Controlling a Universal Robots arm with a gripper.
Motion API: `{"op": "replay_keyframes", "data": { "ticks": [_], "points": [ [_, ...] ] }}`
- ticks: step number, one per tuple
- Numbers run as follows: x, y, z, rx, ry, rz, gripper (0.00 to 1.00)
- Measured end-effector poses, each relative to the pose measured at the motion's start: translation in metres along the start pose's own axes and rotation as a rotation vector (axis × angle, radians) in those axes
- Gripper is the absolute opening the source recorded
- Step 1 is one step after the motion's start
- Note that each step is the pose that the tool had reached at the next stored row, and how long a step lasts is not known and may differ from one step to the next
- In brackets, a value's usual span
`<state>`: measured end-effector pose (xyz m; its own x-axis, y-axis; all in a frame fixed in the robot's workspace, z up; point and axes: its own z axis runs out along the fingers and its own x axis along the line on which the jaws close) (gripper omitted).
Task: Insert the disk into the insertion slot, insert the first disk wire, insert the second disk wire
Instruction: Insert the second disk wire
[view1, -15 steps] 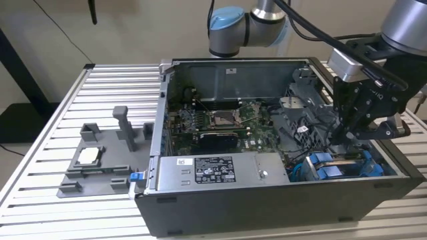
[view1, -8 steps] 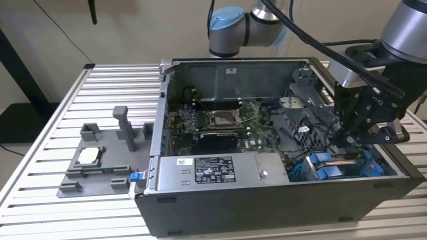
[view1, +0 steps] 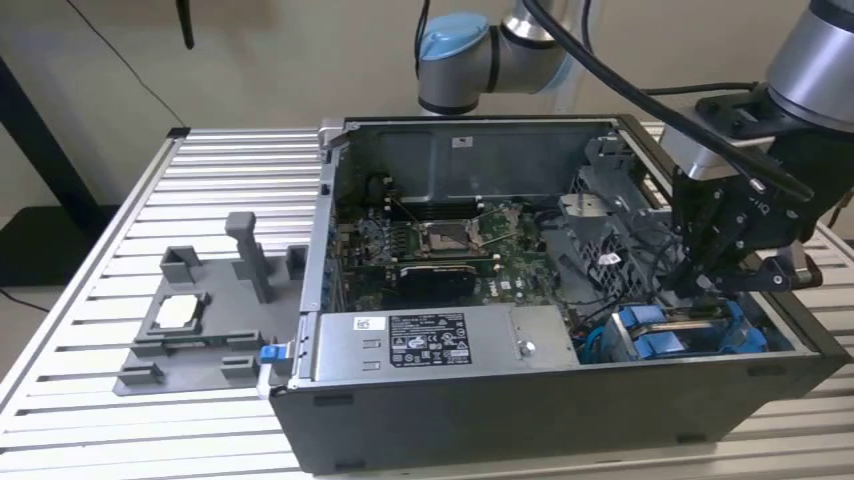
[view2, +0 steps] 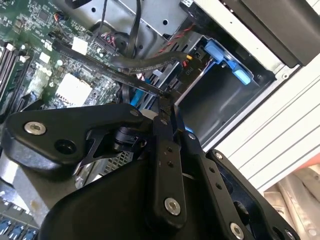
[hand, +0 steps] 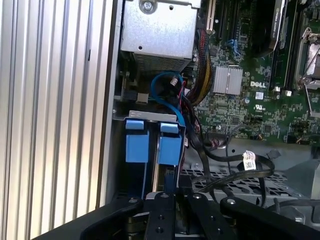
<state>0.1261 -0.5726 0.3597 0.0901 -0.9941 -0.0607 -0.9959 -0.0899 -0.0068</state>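
In the exterior view my gripper (view1: 703, 293) reaches down into the open computer case (view1: 441, 400), just above the insertion slot (view1: 627, 345) in the near corner on the view's right. The disk's blue carrier (view1: 661, 340) (hand: 170, 146) shows there edge-on, seated in the slot (hand: 145, 116). In both wrist views the gripper (view2: 164, 100) (hand: 170, 182) is shut, its tip close over the carrier; whether it pinches anything is hidden. Loose black disk wires (hand: 235, 172) (view2: 145, 61) and a blue cable (hand: 167, 92) lie beside the slot.
The motherboard (view1: 454, 240) and the power supply box (view1: 427, 340) fill the case. A grey plastic fixture (view1: 200, 330) holding a small silver chip (view1: 178, 313) stands on the slatted table (view1: 80, 300) at the exterior view's left. The case wall (hand: 107, 125) sits close beside the slot.
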Motion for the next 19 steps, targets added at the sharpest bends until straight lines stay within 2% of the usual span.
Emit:
{"op": "replay_keyframes", "data": {
  "ticks": [8, 11, 19],
  "points": [
    [0.0025, -0.0009, 0.0081, 0.0001, 0.0003, 0.001, 0.16],
    [0.0034, -0.0027, 0.0112, 0.0006, -0.0019, 0.006, 0.16],
    [0.0038, -0.0039, 0.0153, 0.0025, -0.0044, 0.033, 0.16]
  ]
}}
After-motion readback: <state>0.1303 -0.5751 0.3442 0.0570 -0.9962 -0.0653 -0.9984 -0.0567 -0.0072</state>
